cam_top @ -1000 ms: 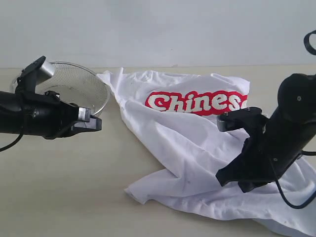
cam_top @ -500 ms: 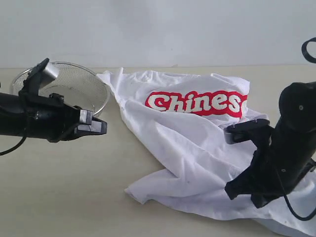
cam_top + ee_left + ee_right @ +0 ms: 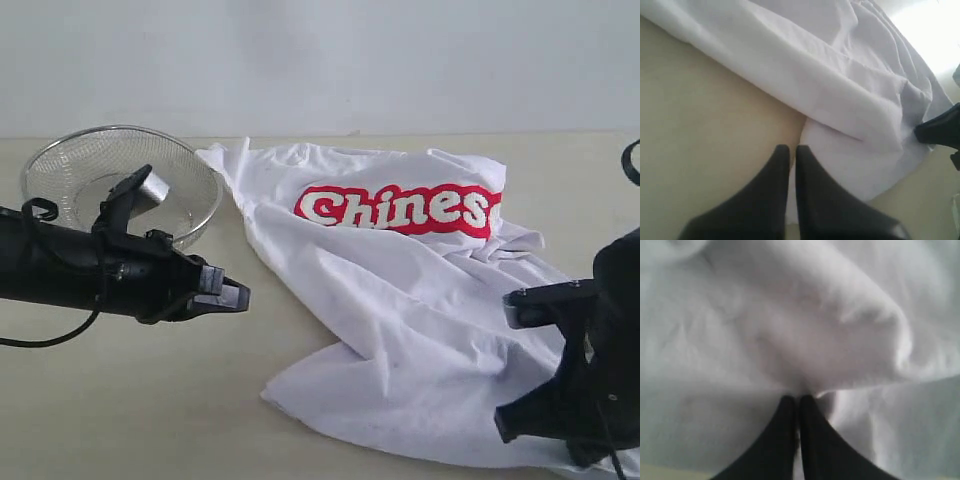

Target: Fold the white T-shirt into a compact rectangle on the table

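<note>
Black, both claws are closed: the left claw (image 3: 790, 150) empty over bare bench (image 3: 120, 400), the right claw (image 3: 794, 400) tip-down on cloth, any pinch unclear. One white T-shirt (image 3: 400, 290) lies crumpled mid-bench; only the exterior view shows its red lettering (image 3: 397, 208) and one wire basket (image 3: 100, 165).

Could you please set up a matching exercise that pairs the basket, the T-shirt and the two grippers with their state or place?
Things:
1. basket
2. T-shirt
3. left gripper
4. right gripper

States or places:
A. shut on white cloth
B. spread out but crumpled, printed side up
C. shut, over bare table by the shirt's edge
D. silver mesh, far left in the exterior view

Pairs: 1-D, 2-B, 3-C, 4-A
</note>
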